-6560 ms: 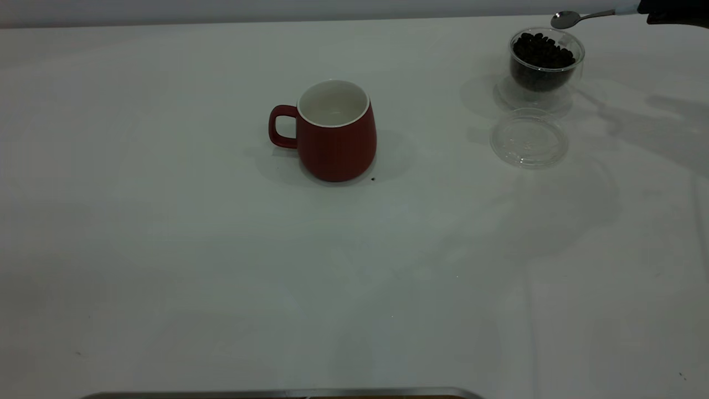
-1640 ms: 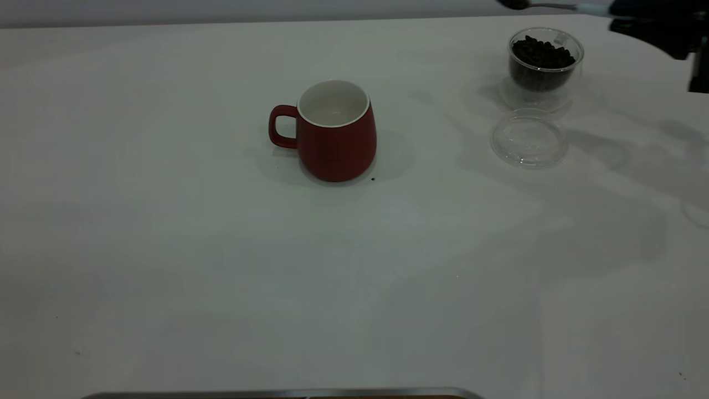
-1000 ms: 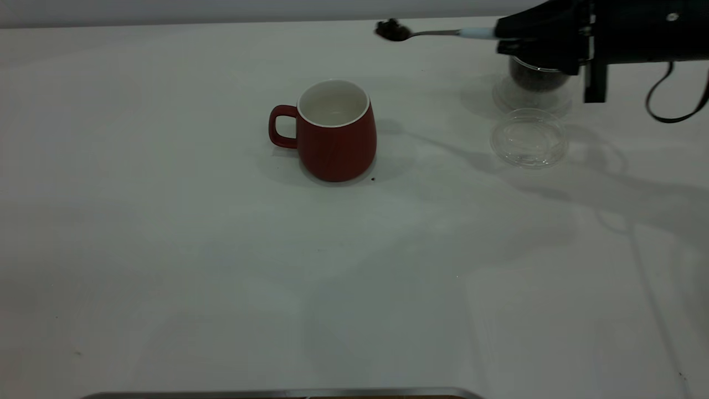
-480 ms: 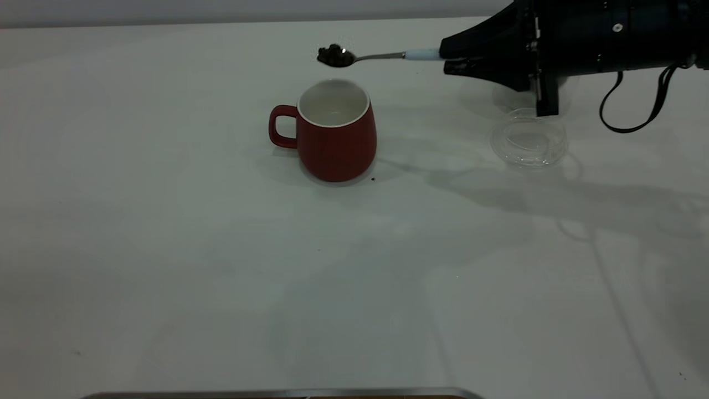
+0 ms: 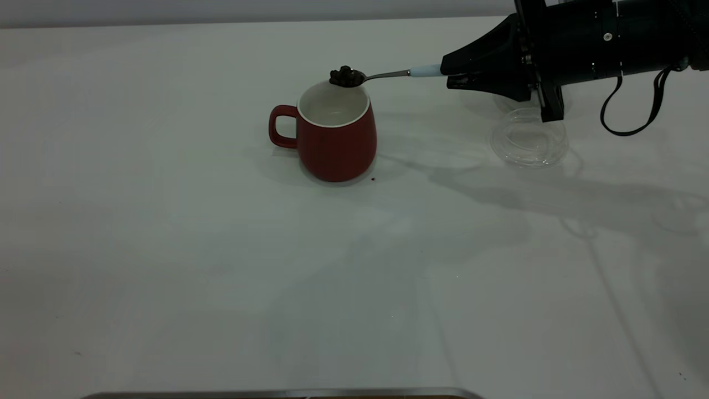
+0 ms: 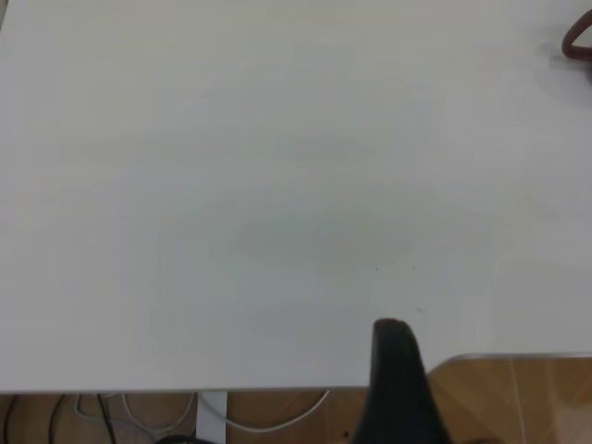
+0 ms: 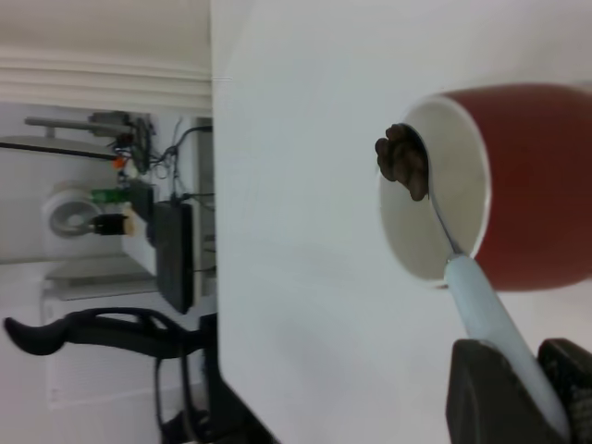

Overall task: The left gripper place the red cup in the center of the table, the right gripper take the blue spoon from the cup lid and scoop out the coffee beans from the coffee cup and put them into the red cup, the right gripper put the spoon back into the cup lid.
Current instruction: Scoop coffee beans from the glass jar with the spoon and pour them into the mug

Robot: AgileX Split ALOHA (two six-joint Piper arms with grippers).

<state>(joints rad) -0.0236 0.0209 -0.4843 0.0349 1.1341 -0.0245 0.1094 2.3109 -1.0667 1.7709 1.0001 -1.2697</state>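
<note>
the right pincer [image 5: 455, 75], pinching the pale handle of the blue spoon [image 5: 382, 75], has carried a heap of coffee beans [image 5: 345, 76] across the worktop [image 5: 221, 249] and lowered it in the last half second until the spoon's bowl hangs just above the far rim of the red cup [image 5: 335, 133]. a moment earlier the load rode higher and a little to the left of the rim; six seconds back the spoon was empty over the coffee cup, which the arm now hides. the red cup stands upright near the middle of the worktop, handle to the left, its white inside bare. the cup lid [image 5: 529, 145] lies empty to the right, under the arm. the scoop looks delivered, so tipping the beans in seems the step due. the left pincer [image 6: 400, 370] is parked at the worktop's edge; it is spread.
</note>
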